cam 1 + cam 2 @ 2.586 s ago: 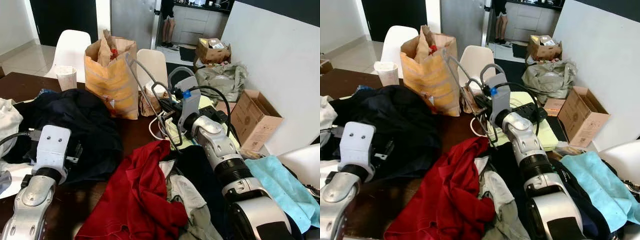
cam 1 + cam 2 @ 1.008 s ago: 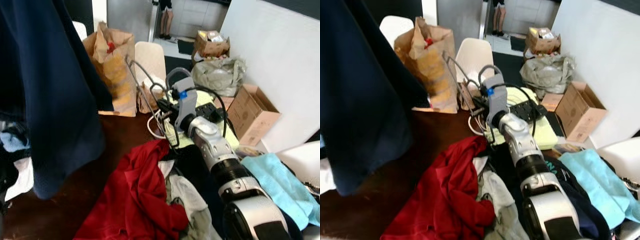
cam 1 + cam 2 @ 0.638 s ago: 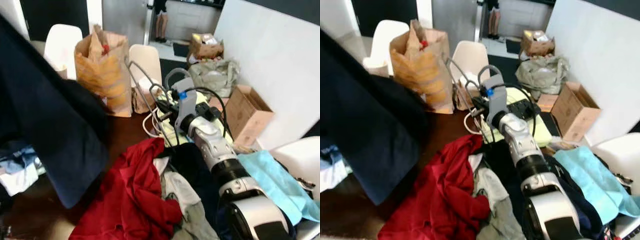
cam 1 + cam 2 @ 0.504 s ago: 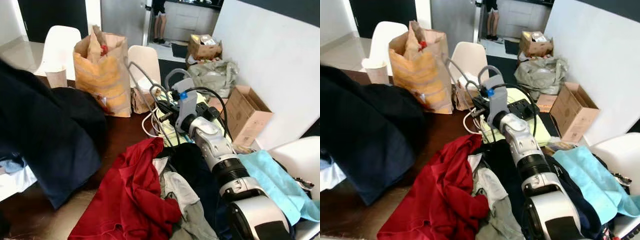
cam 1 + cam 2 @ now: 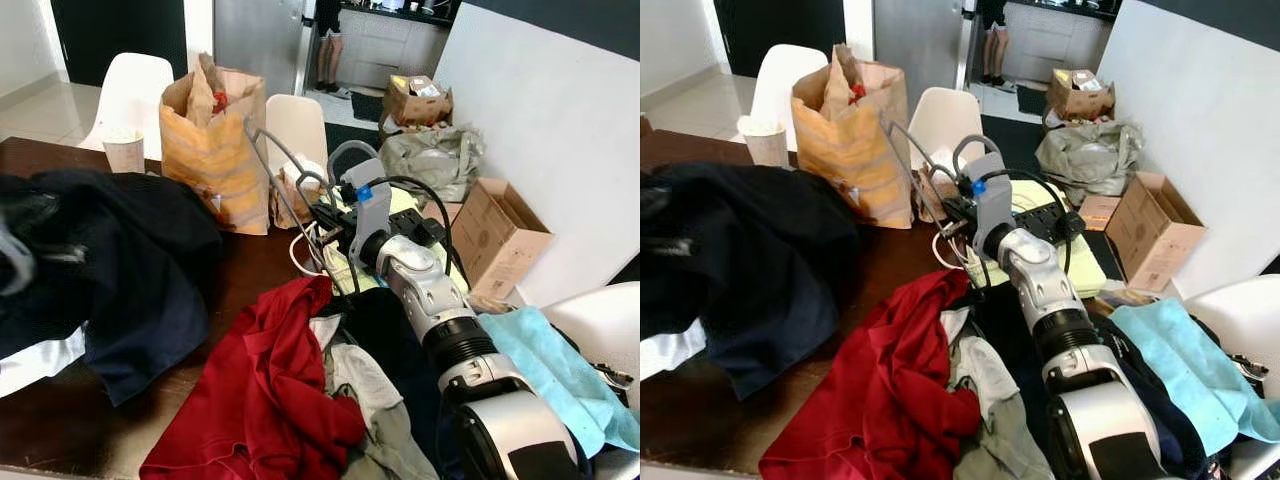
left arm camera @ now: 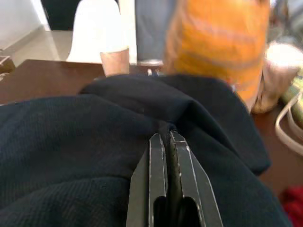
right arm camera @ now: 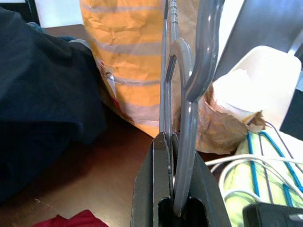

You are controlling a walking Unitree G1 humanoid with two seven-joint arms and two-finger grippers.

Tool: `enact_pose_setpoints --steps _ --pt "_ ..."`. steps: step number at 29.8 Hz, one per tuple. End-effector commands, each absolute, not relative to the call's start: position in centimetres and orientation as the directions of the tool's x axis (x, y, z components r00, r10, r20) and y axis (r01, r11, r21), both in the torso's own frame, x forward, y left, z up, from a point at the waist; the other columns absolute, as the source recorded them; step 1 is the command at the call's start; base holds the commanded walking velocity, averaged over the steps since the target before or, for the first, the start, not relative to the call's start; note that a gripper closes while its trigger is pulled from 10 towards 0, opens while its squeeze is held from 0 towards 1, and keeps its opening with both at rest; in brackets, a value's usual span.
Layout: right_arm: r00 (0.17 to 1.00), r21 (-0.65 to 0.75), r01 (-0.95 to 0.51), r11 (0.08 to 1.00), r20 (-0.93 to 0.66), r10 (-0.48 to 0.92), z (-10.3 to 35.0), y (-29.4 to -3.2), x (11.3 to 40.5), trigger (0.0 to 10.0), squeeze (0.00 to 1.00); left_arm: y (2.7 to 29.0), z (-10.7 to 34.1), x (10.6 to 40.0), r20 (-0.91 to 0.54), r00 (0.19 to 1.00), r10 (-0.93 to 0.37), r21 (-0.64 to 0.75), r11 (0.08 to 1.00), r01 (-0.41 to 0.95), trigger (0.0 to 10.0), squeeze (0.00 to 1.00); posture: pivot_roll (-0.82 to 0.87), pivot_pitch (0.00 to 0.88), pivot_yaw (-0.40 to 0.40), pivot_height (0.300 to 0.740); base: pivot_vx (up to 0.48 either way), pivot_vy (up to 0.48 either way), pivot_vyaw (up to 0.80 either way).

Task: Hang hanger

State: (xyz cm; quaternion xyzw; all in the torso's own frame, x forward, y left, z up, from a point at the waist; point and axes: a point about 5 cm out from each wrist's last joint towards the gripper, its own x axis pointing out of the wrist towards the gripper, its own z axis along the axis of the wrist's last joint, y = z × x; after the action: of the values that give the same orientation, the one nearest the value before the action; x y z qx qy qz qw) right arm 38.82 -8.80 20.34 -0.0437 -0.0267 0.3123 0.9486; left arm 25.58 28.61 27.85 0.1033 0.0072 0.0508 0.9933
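Note:
A grey hanger (image 5: 285, 185) stands tilted over the dark table, and my right gripper (image 5: 322, 213) is shut on its neck. In the right wrist view the hanger (image 7: 189, 71) runs up between the black fingers (image 7: 158, 161), with its hook curving at the top. A dark navy garment (image 5: 130, 270) lies heaped on the table's left side. My left gripper (image 6: 165, 138) is shut on a fold of this garment (image 6: 85, 137). The left arm (image 5: 12, 258) shows as a blur at the left edge.
An orange paper bag (image 5: 212, 140) and a paper cup (image 5: 124, 150) stand behind the hanger. A red garment (image 5: 265, 390) and other clothes lie at the front. Cables and a yellow-green cloth (image 5: 345, 265) lie under my right gripper. White chairs (image 5: 130, 85), a cardboard box (image 5: 500, 235).
The navy garment hung high in front of the camera one second ago; it has come down onto the table's left side. My right gripper and the hanger have held still.

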Motion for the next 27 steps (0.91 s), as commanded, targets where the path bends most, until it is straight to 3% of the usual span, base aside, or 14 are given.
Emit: enact_pose_setpoints --steps 1,2,12,16,19,23,25,27 --pt "0.816 -0.109 -0.574 0.812 0.009 0.578 20.1 -9.5 38.8 10.0 0.00 29.0 27.3 25.9 -0.022 0.993 0.117 0.278 0.955 -0.106 10.0 0.53 0.19 0.000 -0.129 0.740 0.000 0.000 0.00" --pt "0.817 -0.110 -0.573 0.812 0.009 0.577 20.0 -9.5 38.8 10.0 0.00 29.0 27.3 25.8 -0.017 0.994 0.104 0.283 0.954 -0.096 10.0 1.00 0.19 0.000 -0.130 0.740 0.000 0.000 0.00" --pt "0.818 -0.108 -0.571 0.814 0.005 0.575 19.9 -9.6 38.7 10.0 0.00 28.2 30.4 23.5 0.056 0.998 0.009 0.378 0.925 -0.029 10.0 1.00 0.20 0.000 -0.133 0.740 0.000 0.000 0.00" --pt "0.821 -0.108 -0.567 0.816 -0.001 0.570 19.9 -9.8 38.8 10.0 0.00 24.3 35.0 19.3 0.192 0.911 -0.365 0.418 0.870 0.261 10.0 1.00 0.22 0.000 -0.141 0.740 0.000 0.000 0.00" --pt "0.823 -0.107 -0.564 0.819 -0.003 0.567 19.9 -9.9 38.9 10.0 0.00 23.4 36.9 16.7 0.199 0.837 -0.511 0.499 0.787 0.362 10.0 1.00 0.23 0.000 -0.142 0.740 0.000 0.000 0.00" --pt "0.823 -0.107 -0.565 0.818 -0.003 0.568 19.9 -9.9 38.9 10.0 0.00 23.5 37.3 15.8 0.189 0.824 -0.534 0.521 0.766 0.376 10.0 1.00 0.23 0.000 -0.143 0.740 0.000 0.000 0.00" --pt "0.821 -0.106 -0.569 0.816 -0.004 0.572 19.8 -9.7 38.9 10.0 0.00 25.0 35.9 14.5 0.018 0.889 -0.458 0.571 0.734 0.367 10.0 1.00 0.23 0.000 -0.144 0.740 0.000 0.000 0.00" --pt "0.821 -0.106 -0.569 0.816 -0.004 0.572 19.8 -9.7 38.9 10.0 0.00 25.0 35.9 14.5 0.018 0.889 -0.458 0.571 0.734 0.367 10.0 1.00 0.23 0.000 -0.144 0.740 0.000 0.000 0.00"
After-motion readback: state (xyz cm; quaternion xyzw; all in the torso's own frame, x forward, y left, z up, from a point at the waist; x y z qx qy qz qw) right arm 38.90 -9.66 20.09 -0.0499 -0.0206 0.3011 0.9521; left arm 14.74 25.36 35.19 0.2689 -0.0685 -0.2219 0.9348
